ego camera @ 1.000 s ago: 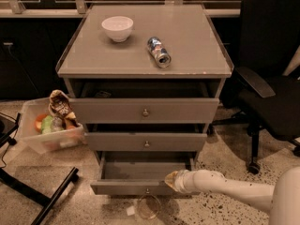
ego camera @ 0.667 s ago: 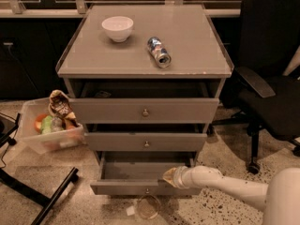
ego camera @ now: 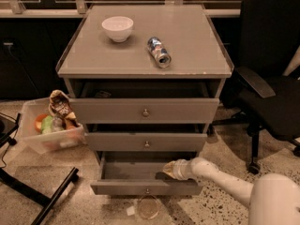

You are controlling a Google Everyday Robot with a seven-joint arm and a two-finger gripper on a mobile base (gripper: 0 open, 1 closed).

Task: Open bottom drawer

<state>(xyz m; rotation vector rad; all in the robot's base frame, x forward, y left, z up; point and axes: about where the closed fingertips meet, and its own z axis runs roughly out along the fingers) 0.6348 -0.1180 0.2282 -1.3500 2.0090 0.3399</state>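
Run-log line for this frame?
bottom drawer: pulled out, interior showing | end effector: over drawer interior, right side | cabinet top: bowl, can

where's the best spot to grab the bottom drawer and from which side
Take the small round knob at the centre of the bottom drawer, coming straight in from the front: it is the only part standing out from the flat face. With the drawer partly out, the front's top edge could also be hooked from above. The hand is just behind that edge, right of centre.
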